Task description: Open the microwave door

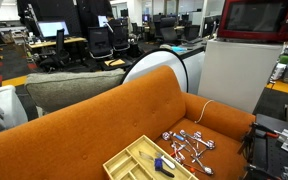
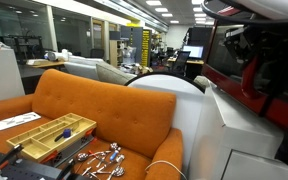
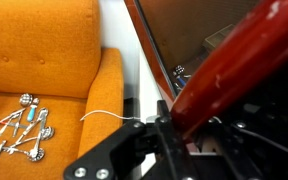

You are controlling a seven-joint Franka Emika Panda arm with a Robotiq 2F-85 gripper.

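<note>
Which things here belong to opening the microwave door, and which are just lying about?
Job: boxy red-cased microwave; its red-framed dark glass door; black robot gripper.
Lying about: orange fabric sofa; pale wooden compartment tray; loose metal cutlery; thin white cable.

red microwave (image 1: 256, 20), dark-glass microwave door (image 3: 234, 60), red-framed

Red microwave (image 1: 256, 20), orange sofa (image 1: 104, 125), white cabinet (image 1: 229, 70), pale yellow tray (image 1: 124, 149)

Microwave door (image 3: 239, 60) at pincer (image 3: 164, 135)
The red door frame runs diagonally above the black pincer; orange sofa (image 3: 44, 50) with metal cutlery (image 3: 19, 130) at left.
</note>
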